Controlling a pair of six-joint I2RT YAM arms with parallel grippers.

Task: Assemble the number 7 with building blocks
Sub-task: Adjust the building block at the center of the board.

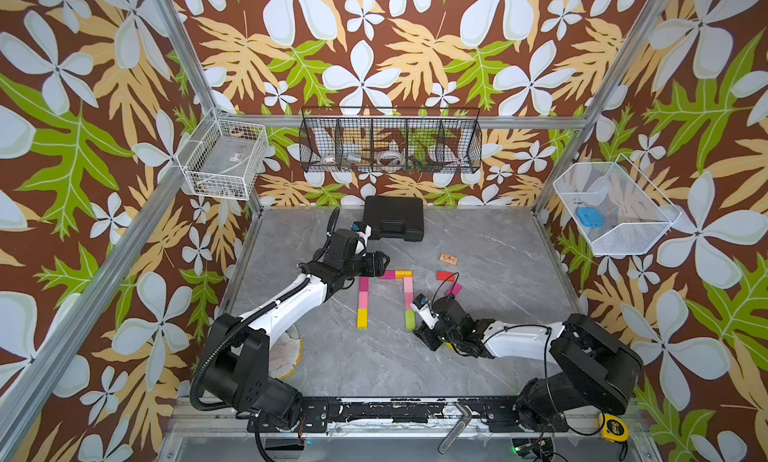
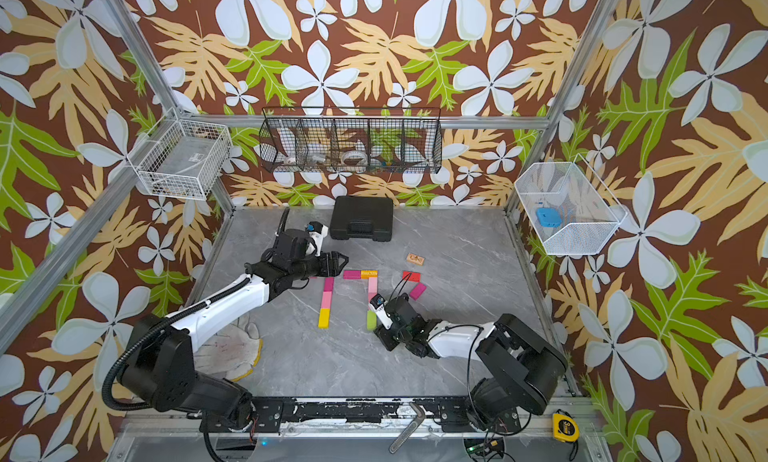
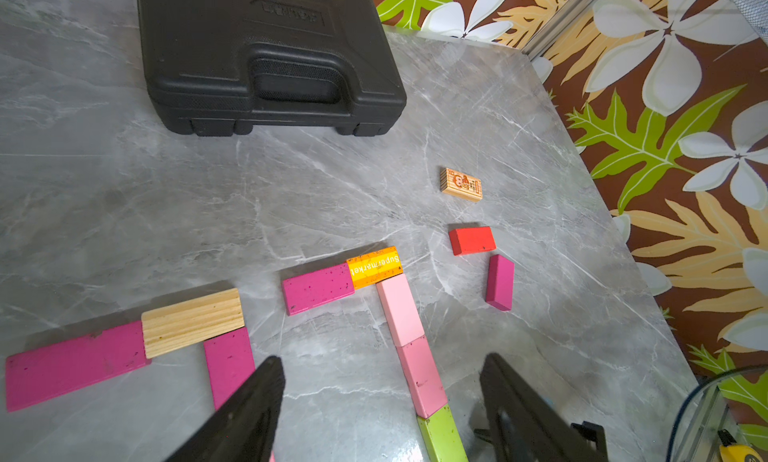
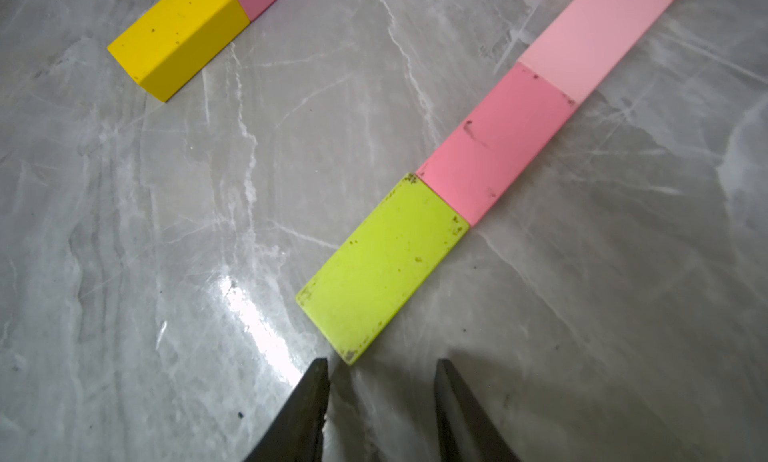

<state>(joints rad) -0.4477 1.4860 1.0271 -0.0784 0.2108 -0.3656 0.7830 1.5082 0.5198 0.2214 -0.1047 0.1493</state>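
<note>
Two figures of flat wooden building blocks lie side by side on the grey marbled table [image 1: 498, 335]. In the one nearer the right arm, a magenta rectangular block [image 3: 318, 289] and an orange-yellow block printed "Supermarket" [image 3: 374, 266] sit end to end as the top bar. From the printed block a pale pink block [image 4: 594, 40], a deeper pink block [image 4: 498, 144] and a lime-green block [image 4: 384, 268] run down in one touching line. The right gripper [image 4: 381, 361] is low over the table just short of the green block's free end, its black fingers a narrow gap apart with nothing between them. The left gripper [image 3: 382, 358] hovers above the two figures, fingers spread wide and empty. The neighbouring figure has a plain pine block [image 3: 192, 322] in its bar and a yellow block [image 4: 178, 35] closing its stem. Off to the side, apart from both figures, lie a red block [image 3: 472, 240], a loose magenta block [image 3: 500, 282] just beside it, and a small printed wooden block [image 3: 461, 184] farther back. A black plastic case [image 3: 266, 56] rests at the table's far edge.
</note>
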